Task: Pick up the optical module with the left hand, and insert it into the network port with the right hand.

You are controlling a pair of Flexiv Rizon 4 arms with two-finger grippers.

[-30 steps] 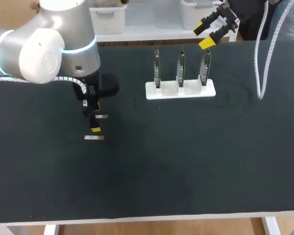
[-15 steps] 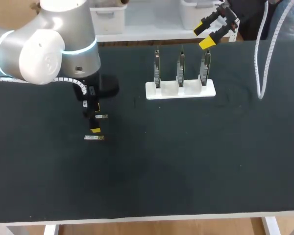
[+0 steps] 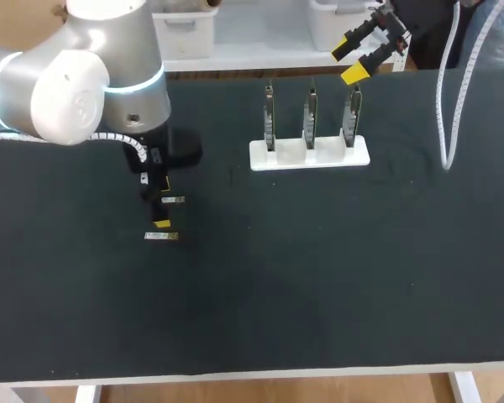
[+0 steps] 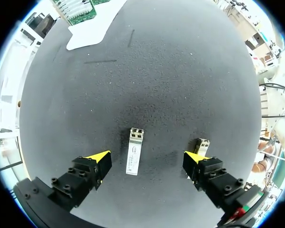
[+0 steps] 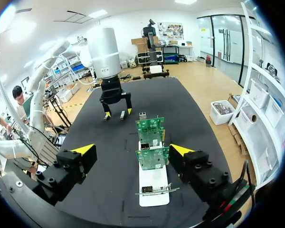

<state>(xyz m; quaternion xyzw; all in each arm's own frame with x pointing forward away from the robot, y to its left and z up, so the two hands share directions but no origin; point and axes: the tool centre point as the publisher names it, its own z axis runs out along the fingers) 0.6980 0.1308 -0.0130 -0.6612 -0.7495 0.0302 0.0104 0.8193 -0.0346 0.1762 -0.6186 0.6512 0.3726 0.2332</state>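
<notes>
Two small silver optical modules lie on the black table. One module (image 3: 174, 200) (image 4: 134, 151) lies flat between the fingers of my left gripper (image 3: 162, 203) (image 4: 147, 156), which hangs open just above it without touching it. The second module (image 3: 161, 236) (image 4: 201, 144) rests beside one left fingertip, outside the gap. A white holder (image 3: 309, 154) (image 5: 153, 183) carries three upright circuit boards (image 3: 309, 117) (image 5: 151, 142) with the network ports. My right gripper (image 3: 361, 55) (image 5: 133, 151) is open and empty, raised behind the holder's right end. My left arm (image 5: 111, 61) also shows in the right wrist view.
A white coiled cable (image 3: 443, 109) hangs down onto the table at the far right. The black mat (image 3: 319, 269) stretches bare from the holder to the table's front edge.
</notes>
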